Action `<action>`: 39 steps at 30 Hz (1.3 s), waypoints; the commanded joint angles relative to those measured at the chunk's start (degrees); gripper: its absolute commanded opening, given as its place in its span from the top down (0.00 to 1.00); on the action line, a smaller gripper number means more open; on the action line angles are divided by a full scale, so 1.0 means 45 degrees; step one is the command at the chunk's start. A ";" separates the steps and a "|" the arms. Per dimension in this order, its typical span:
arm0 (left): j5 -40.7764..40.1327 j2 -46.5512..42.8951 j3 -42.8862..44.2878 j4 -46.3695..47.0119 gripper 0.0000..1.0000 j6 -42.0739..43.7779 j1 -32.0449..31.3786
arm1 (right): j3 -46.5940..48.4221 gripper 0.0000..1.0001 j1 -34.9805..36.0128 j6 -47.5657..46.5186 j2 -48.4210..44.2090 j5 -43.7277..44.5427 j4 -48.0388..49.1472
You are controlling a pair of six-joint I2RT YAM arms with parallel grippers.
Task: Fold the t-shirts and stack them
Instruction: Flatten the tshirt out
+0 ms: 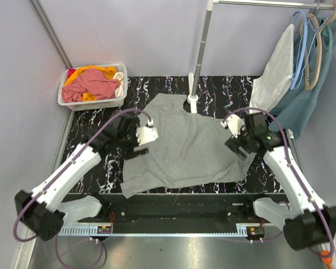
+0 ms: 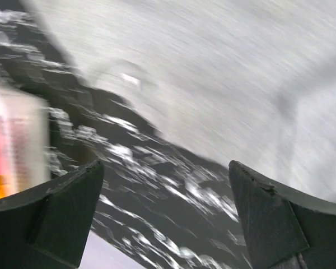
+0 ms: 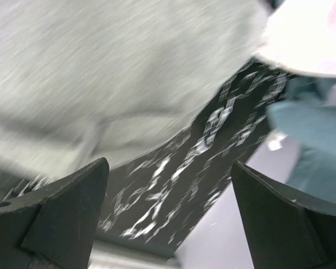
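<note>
At the middle of the black marbled surface (image 1: pixel 92 126) lies a grey t-shirt (image 1: pixel 185 147), spread mostly flat with some wrinkles. Its long axis runs from left to right. A sleeve lies far, by the foot of a metal rack pole (image 1: pixel 200 53), and a side edge lies near; the neck seems to be at the left end, though the overhead view does not make that plain.

The left gripper (image 2: pixel 165 166) hangs over the shirt's left edge, its dark fingers (image 2: pixel 61 213) spread wide with only cloth and surface showing between them. The right gripper (image 3: pixel 171 164) is over the shirt's right edge, fingers (image 3: pixel 280 218) likewise wide apart and holding nothing. Both wrist views are blurred.

At the far left stands a clear bin (image 1: pixel 63 101) of red and orange clothes.
</note>
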 commanded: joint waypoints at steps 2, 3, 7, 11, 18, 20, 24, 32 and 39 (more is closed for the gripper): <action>-0.1852 0.3697 0.1836 0.6196 0.01 -0.1206 0.0857 | 0.0928 0.00 -0.0090 0.0378 0.3088 0.2915 0.5528; -0.1891 0.5115 0.2787 0.6357 0.01 -0.1344 0.0974 | 0.1124 0.00 -0.0148 0.0572 0.3562 0.3055 0.5904; -0.2184 0.8268 0.4883 0.7158 0.01 -0.1639 0.1463 | 0.2062 0.00 -0.0460 0.0769 0.5826 0.3309 0.7428; -0.2595 1.0458 0.6308 0.8349 0.01 -0.1307 0.1795 | 0.3446 0.00 -0.0910 0.0847 0.7626 0.3213 0.8269; -0.2732 1.3386 0.8575 0.8995 0.01 -0.0897 0.2147 | 0.4387 0.00 -0.1418 0.0633 0.9640 0.2802 0.8544; -0.2868 1.3954 0.9354 0.8995 0.01 -0.0760 0.2186 | 0.4427 0.00 -0.1457 0.0613 1.0011 0.2705 0.8641; -0.3024 1.5359 1.0393 0.8820 0.01 -0.0351 0.2148 | 0.4427 0.00 -0.1496 0.0535 1.0480 0.2665 0.8720; -0.3512 1.5852 0.9967 0.8995 0.01 0.0528 0.2167 | 0.4368 0.00 -0.1516 0.0633 1.0793 0.2372 0.8759; -0.3884 1.5774 0.9087 0.9405 0.01 0.0920 0.2186 | 0.4427 0.00 -0.1496 0.0301 1.1280 0.2353 0.8876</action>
